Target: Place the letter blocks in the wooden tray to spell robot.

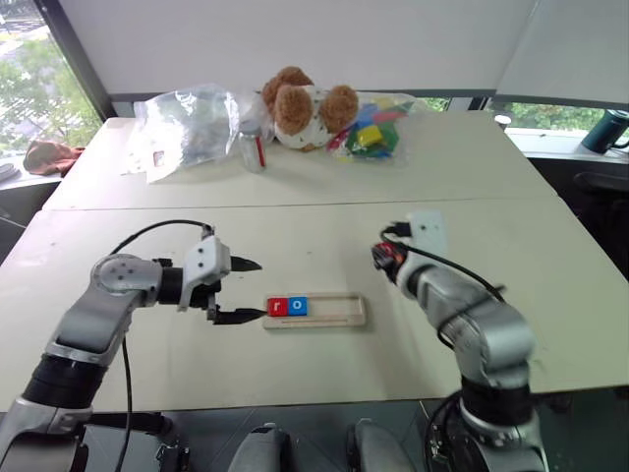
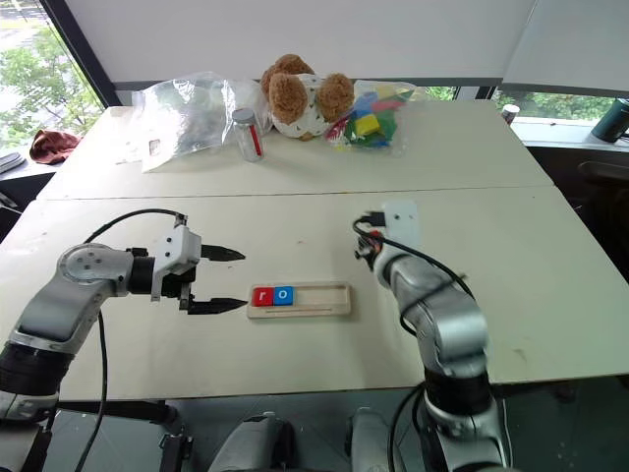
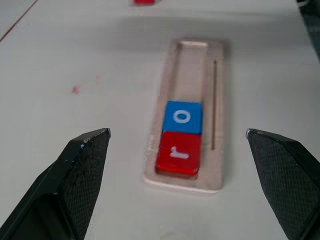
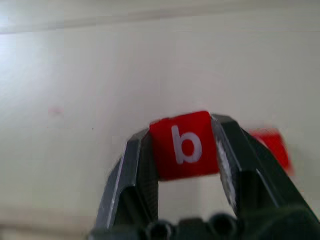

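Tabletop (image 1: 550,295): pale, and bare around the work area. Clutter sits along the upper centre of the head views: a plastic bag (image 1: 187,128), a teddy (image 1: 300,103) and wrapped coloured blocks (image 1: 373,128), all well apart from the work.

Tray (image 1: 334,311): lies at centre frame, long axis left to right. The red r tile (image 1: 278,307) and blue o tile (image 1: 299,306) sit touching at its left end; the remaining slots to the right are empty.

Left claw (image 1: 241,290): released, jaws wide, hovering just left of the tray's left end and holding nothing.

Right claw (image 4: 185,150): clenched on the red b tile (image 4: 184,145), gripped by its two side edges, letter facing the wrist camera. In the head views this arm stands right of centre, above the tray's right end. Another red tile (image 4: 272,147) lies on the tabletop beyond it.

Judgement: the step in hand is setting b down on the bare table to the right of the tray. Lower it level with the letter upright. Room is ample; the left claw near the r end is the only close obstruction.
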You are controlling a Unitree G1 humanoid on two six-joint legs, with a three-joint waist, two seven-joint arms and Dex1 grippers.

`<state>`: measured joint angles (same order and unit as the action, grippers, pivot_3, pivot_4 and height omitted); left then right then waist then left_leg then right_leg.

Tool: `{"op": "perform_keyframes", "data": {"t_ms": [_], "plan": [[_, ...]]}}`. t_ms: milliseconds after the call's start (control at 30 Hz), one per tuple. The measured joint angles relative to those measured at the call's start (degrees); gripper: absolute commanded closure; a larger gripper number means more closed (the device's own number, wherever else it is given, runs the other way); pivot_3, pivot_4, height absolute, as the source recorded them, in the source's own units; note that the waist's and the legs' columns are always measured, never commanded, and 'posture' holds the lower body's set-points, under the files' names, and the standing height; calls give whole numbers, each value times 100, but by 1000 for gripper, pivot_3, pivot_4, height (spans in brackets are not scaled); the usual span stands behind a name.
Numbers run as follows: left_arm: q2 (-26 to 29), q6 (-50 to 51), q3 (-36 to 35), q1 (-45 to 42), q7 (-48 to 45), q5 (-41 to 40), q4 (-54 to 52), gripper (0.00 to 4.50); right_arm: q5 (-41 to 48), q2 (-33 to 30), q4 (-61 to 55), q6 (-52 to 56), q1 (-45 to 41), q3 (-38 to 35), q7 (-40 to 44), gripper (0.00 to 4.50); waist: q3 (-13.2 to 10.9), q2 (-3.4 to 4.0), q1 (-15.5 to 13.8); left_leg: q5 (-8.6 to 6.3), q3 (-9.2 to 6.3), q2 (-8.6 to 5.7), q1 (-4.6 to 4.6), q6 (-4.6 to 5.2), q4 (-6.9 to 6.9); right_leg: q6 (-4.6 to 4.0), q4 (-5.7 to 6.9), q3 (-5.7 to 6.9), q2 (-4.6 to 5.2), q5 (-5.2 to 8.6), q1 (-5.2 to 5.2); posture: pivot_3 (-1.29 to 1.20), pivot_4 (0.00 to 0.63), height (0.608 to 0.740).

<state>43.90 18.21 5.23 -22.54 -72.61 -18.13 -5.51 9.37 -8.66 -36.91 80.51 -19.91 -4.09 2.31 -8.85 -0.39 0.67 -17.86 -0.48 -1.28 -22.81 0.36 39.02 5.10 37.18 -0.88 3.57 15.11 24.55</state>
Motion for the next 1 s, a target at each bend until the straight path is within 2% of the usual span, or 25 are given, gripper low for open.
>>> {"op": "perform_keyframes", "data": {"t_ms": [133,267,333,500,600,733,833,900,967,1000], "plan": [[22,139,108,-267,-239,-120,-89,0,-117,431,-771,899,427,-341,-193,3305,-1,2,39,2,12,2,21,-1,4,0,5,-10,-7,0,-2,0,150,740],[89,130,257,-367,-419,-114,-78,0,-187,686,-755,1093,594,-342,-271,3305,-4,6,45,3,13,4,31,-2,0,0,9,-10,-14,1,-7,0,150,740],[77,116,298,-421,-449,-109,3,0,-218,775,-645,1057,577,-350,-293,2255,-3,6,42,3,13,4,31,-2,1,0,9,-6,-20,1,-7,0,150,740],[46,76,307,-493,-443,-60,98,0,-198,791,-492,947,571,-285,-192,18,-3,4,30,3,14,2,32,-2,3,1,4,-5,-22,2,-13,0,150,740],[63,80,305,-488,-445,-61,97,0,-185,592,-441,944,540,-264,-120,18,-3,4,17,3,14,-1,31,-2,6,1,3,-5,-18,2,-15,0,150,740],[219,116,273,-361,-444,-68,92,0,-139,-132,-468,879,271,-274,129,18,-5,6,31,3,15,0,31,-2,4,1,3,-5,-17,2,-13,0,150,740],[310,217,227,-337,-463,-163,58,0,180,-810,-553,414,-7,-339,799,18,-5,4,34,2,11,6,31,-1,0,2,-1,-2,-19,3,-12,0,150,740],[345,270,131,-291,-484,-287,-47,0,451,-1692,-461,-494,245,-251,1711,18,-7,5,6,-1,10,3,30,4,-5,12,-8,0,-23,9,-17,0,150,740],[376,269,-37,-186,-488,-433,-218,0,670,-2851,-22,-2216,1059,-172,3275,18,-10,-1,-29,-9,5,-3,29,17,-4,26,-26,1,-18,17,-33,0,150,740],[460,271,-96,-101,-496,-485,-284,0,740,-3143,212,-2821,1397,-162,3878,18,-12,-5,-12,-14,6,-4,32,27,-3,29,-27,1,-17,20,-39,0,150,740]]}}
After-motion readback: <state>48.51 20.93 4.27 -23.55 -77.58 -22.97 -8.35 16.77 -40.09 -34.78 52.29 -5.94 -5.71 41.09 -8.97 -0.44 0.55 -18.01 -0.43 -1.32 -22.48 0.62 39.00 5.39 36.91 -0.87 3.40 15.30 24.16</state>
